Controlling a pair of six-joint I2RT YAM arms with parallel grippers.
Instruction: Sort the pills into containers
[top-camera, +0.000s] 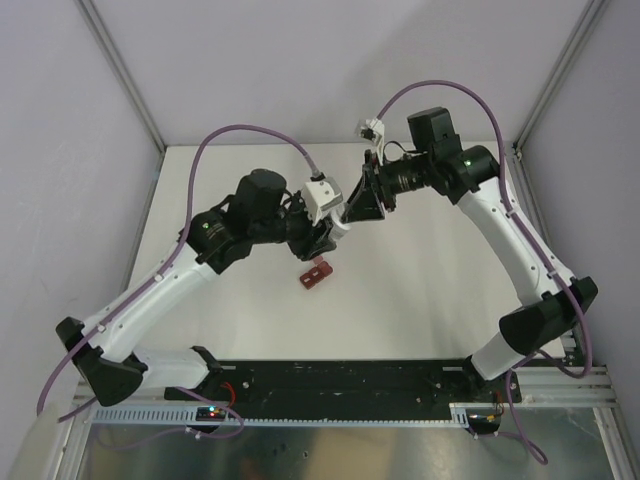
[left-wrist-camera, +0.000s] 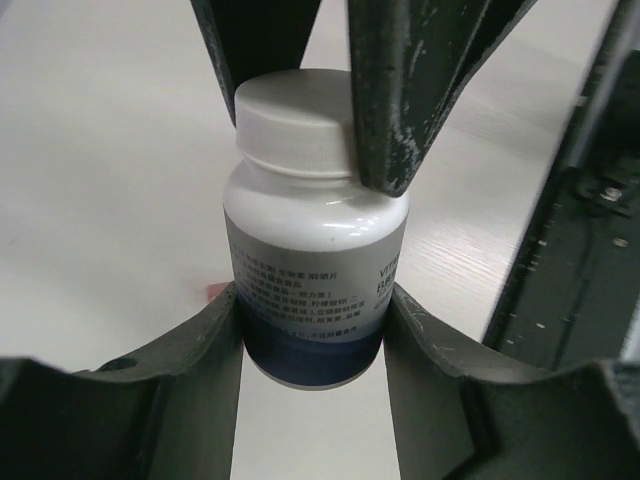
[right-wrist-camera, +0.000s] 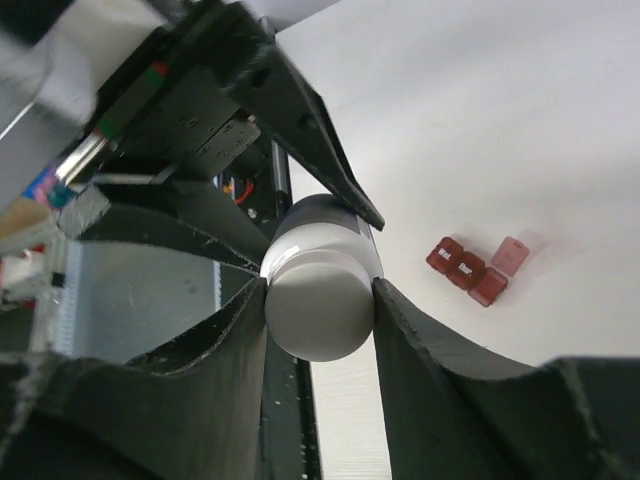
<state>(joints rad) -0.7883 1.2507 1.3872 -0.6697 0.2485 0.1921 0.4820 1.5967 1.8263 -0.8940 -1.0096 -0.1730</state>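
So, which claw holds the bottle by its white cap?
The right claw, pinching the white cap; the left claw grips the bottle lower, around its labelled body.

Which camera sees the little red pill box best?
The right wrist view: the pill box lies unblocked, its square compartments distinct. The top view shows it whole but tiny. In the left wrist view, the bottle hides nearly all of it.
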